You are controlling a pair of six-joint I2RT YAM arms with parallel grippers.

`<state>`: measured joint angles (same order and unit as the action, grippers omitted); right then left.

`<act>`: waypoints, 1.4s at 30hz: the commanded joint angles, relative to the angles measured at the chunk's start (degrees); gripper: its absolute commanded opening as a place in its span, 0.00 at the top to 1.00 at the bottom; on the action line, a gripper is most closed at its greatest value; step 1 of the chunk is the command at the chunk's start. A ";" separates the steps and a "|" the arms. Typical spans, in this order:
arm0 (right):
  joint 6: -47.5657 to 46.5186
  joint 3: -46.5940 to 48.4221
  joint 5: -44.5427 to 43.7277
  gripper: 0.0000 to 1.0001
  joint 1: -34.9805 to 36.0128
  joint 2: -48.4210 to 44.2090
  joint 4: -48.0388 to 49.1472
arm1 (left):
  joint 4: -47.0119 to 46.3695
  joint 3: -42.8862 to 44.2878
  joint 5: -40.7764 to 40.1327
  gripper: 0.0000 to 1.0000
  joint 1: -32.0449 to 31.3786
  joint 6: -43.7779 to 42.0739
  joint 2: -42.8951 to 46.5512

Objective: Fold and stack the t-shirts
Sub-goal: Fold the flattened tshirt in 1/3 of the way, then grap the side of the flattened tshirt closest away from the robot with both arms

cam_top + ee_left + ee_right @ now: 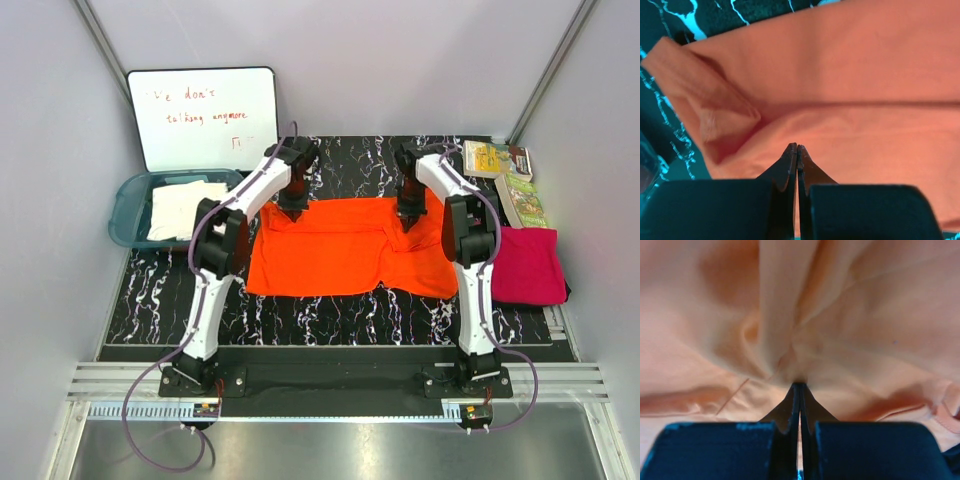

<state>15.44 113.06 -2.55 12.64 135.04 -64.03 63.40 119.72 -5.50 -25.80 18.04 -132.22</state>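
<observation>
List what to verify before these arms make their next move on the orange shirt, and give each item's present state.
1. Right gripper shut on the bright orange fabric t-shirt: ok, cloth puckers toward it.
2. Left gripper shut: ok.
3. Left gripper really pinching fabric: cannot tell, the cloth there lies smooth.
4. Shirt flat: not ok, wrinkles beside the right gripper and a flap doubled over at the far left corner.
5. Black marbled table bare in front of the shirt's near edge: ok.
</observation>
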 commanded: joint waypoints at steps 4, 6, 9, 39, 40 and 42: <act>0.11 8.05 -3.17 1.00 -0.16 6.54 -0.66 | 7.70 10.96 -3.99 1.00 2.77 5.77 -9.79; 0.55 11.37 -2.99 1.00 -0.16 7.86 -1.01 | 9.98 14.90 -3.91 1.00 4.08 8.05 -12.86; 0.90 19.28 -2.90 1.00 -0.16 11.55 -3.46 | 11.57 18.69 -3.47 1.00 5.32 9.90 -16.21; 6.01 -25.86 2.37 1.00 -11.77 -32.74 13.57 | -16.02 -33.84 7.26 0.01 2.95 5.51 31.85; 5.48 -26.39 4.11 1.00 -11.77 -31.96 14.28 | -16.37 -34.81 7.34 0.01 2.86 6.12 31.85; 4.69 -25.52 5.35 1.00 -11.68 -28.27 14.02 | -16.29 -34.73 7.17 0.01 2.77 6.30 30.71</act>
<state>21.32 89.97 -2.72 -1.08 99.07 -55.09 50.65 86.43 0.36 -23.03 22.96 -100.42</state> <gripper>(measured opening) 0.009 0.987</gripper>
